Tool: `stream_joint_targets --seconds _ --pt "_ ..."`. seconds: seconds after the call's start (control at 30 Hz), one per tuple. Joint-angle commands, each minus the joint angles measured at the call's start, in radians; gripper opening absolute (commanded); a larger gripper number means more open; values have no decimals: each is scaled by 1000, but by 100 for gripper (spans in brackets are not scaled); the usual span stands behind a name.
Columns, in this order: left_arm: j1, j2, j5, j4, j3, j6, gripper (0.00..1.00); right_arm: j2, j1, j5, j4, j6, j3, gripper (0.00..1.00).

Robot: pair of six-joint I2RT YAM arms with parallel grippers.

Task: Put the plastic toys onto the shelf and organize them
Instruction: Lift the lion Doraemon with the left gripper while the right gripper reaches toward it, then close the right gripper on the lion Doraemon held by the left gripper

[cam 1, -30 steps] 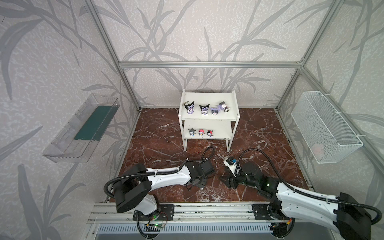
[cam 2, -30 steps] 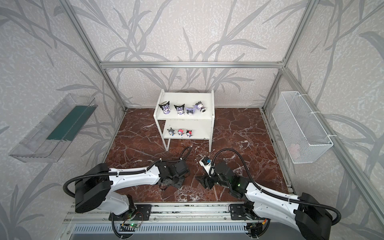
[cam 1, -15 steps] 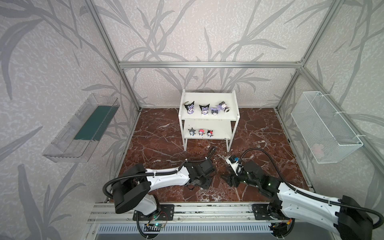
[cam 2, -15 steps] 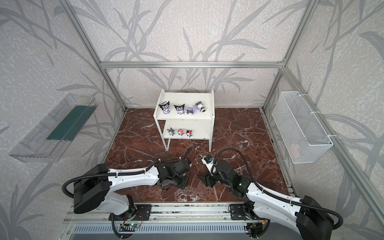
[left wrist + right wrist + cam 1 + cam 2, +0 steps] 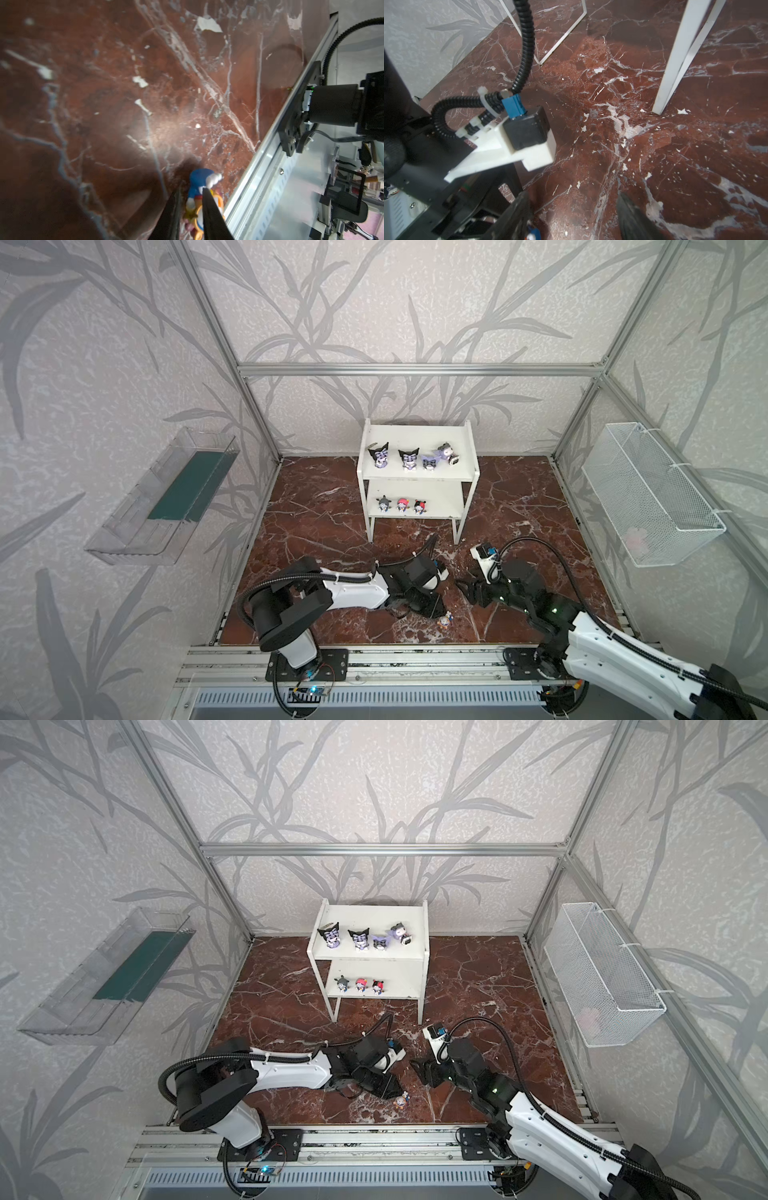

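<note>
On the bench [image 5: 332, 506], close to its front edge and well apart from the shelf [image 5: 415, 480], the loose toy [image 5: 445, 619] lies at the very tip of the left claw [image 5: 191, 189]. Both top views show it there, small and orange-headed, on the marble just beside the front rail [image 5: 374, 659].

In the left wrist view the toy, blue-capped with white and orange below, sits between the two dark fingers [image 5: 209, 212]. They stand narrowly apart, one on each side of it. One finger overlaps the toy's edge, and a thin dark gap shows along the other. I cannot tell whether the claw grips it or only brackets it. The toy seems to rest on the bench.

The right claw [image 5: 574, 194] hangs low over the bench, between the shelf's front legs and the front edge, near the left claw but apart from it. Its fingers are spread wide, with only bare marble between them. It holds and touches nothing.

On the shelf, four toys [image 5: 408, 458] stand in a row on the upper board, the rightmost looking tipped. Three toys [image 5: 402, 504] line the lower board.
</note>
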Motion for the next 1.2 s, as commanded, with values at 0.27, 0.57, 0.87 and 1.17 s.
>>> stream_joint_targets --seconds 0.27,0.57,0.87,1.17 --pt "45 -260 -152 -256 -9 120 50 32 22 -94 -264 61 66 65" --pt "57 -473 -279 -328 -50 139 61 192 197 -94 -357 118 134 38" --pt "78 -714 -368 -451 -87 164 80 477 325 -149 -196 116 225 26" --pt "91 -925 -461 -541 -136 172 87 791 361 -242 -69 76 455 24"
